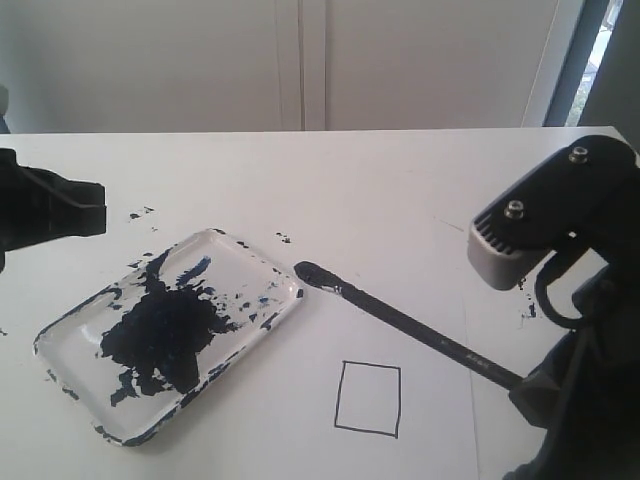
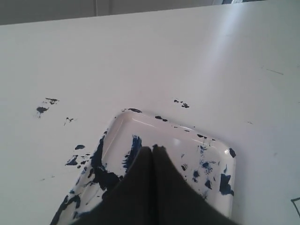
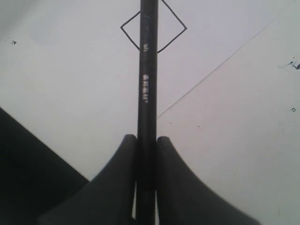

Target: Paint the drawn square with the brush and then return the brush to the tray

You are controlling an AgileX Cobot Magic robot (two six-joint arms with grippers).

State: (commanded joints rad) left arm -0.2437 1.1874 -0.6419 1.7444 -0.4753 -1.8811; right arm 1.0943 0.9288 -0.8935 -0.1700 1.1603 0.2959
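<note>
Right now my right fingers (image 3: 135,143) are clamped narrowly on the black handle of the brush (image 1: 420,330), gripping it near its back end. The handle runs out long and slanted from my grip. Its dark, loaded tip sits just beside the right-hand corner of the tray (image 1: 228,252), and I cannot tell whether the bristles touch the desk (image 1: 400,180). The square (image 1: 368,400) lies on the desk on the near side of the handle, well short of the tip. Its inside is plain white and only the thin black outline is drawn. From my right wrist the handle crosses straight over the square and hides its middle.

The tray lies to the left of the square, apart from it. It is tilted across the desk and has a big blue-black blotch in its middle and smears along its rim. My left fingers (image 2: 152,152) are pressed together with nothing between them, and they hang over the tray's smeared end. Small paint specks (image 1: 140,213) dot the desk beyond the tray, and a few more lie near my right arm (image 1: 560,230). A thin line (image 1: 472,420) runs down the desk between the square and that arm.
</note>
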